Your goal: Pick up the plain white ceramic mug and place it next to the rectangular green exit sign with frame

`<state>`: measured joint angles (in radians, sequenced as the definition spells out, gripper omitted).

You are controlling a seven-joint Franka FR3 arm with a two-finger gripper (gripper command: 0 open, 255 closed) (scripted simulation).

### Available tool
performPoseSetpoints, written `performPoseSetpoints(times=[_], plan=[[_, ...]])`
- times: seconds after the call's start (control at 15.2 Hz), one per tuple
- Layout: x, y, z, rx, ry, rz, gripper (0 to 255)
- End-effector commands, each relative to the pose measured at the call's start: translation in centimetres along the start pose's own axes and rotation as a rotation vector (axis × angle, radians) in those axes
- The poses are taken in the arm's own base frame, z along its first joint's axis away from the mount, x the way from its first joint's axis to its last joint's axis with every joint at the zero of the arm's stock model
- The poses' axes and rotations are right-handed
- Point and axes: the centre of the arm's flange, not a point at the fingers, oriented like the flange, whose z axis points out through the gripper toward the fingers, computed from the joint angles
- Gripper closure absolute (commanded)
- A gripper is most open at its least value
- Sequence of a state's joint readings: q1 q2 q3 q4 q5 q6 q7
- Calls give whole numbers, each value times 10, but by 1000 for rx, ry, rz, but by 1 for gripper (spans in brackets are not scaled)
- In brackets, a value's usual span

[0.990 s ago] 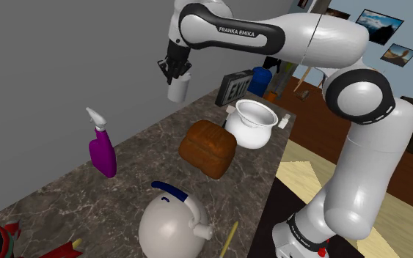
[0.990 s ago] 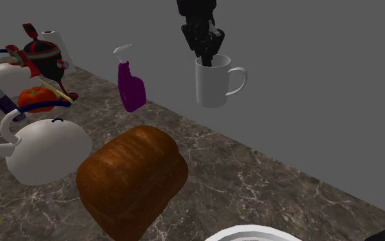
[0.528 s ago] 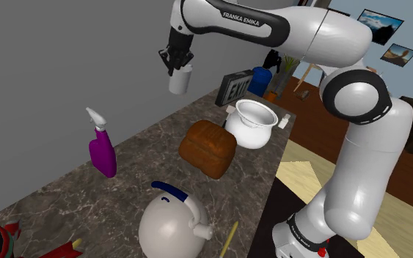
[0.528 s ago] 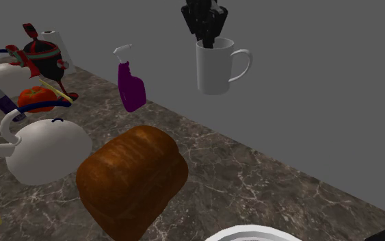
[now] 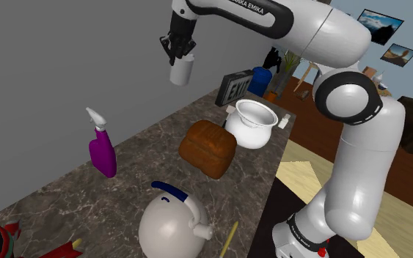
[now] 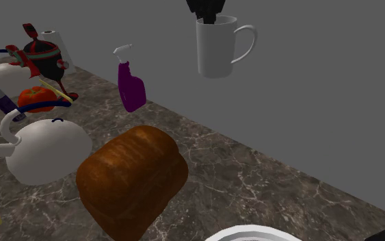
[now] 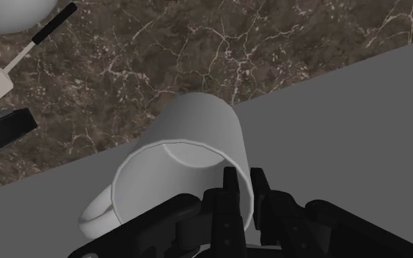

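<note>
A plain white mug [image 5: 181,71] hangs high above the marble counter, close to the grey wall. My gripper [image 5: 178,53] is shut on its rim, one finger inside and one outside. In the second exterior view the mug [image 6: 217,47] stays upright with its handle toward that view's right, under my gripper [image 6: 208,16]. The wrist view looks into the mug [image 7: 190,165] with my gripper [image 7: 243,192] clasping the rim. The exit sign [image 5: 236,86], dark-framed with EXIT lettering, stands at the counter's far end, beyond the mug and below it.
On the counter [image 5: 146,154] sit a loaf of bread [image 5: 207,147], a white pot [image 5: 253,122], a purple spray bottle [image 5: 101,149] and a white kettle [image 5: 169,224]. A blue cup [image 5: 260,79] stands by the sign. A spatula [image 7: 21,60] lies near the sign's edge.
My gripper has lifted the mug higher above the counter over the last second, keeping it upright. Nothing on the counter has moved.
</note>
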<state>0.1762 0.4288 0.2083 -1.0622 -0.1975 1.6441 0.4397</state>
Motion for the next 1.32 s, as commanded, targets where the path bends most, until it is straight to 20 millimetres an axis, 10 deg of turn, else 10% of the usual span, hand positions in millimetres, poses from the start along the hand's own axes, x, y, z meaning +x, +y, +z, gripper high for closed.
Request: performPoseSetpoints(times=[0.0, 0.13, 1.25], plan=[[2, 1, -11, 0, 0, 0, 255], [3, 2, -18, 0, 0, 0, 255], [-12, 225, -14, 0, 0, 0, 255]])
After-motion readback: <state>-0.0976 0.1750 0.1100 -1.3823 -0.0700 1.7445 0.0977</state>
